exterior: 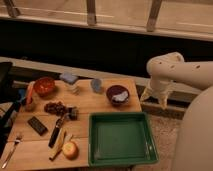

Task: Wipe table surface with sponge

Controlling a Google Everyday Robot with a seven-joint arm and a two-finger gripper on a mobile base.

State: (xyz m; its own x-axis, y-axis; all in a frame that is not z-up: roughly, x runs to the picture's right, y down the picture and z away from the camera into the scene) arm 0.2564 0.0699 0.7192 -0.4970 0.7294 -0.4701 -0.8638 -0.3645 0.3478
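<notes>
Right of the table surface hangs the gripper, part open; the sponge seemingly lies well apart.

1. The gripper hangs just off the right edge of the table surface, level with the dark bowl.
2. The green tray fills the near right corner, and its raised rim blocks low passes.
3. The far row is crowded: red bowl, sponge, blue-grey cup and the dark bowl.
4. A band of open wood runs between that row and the tray.
5. On the near left, grapes, a black bar, a knife, a round fruit and a fork stand in the way.
</notes>
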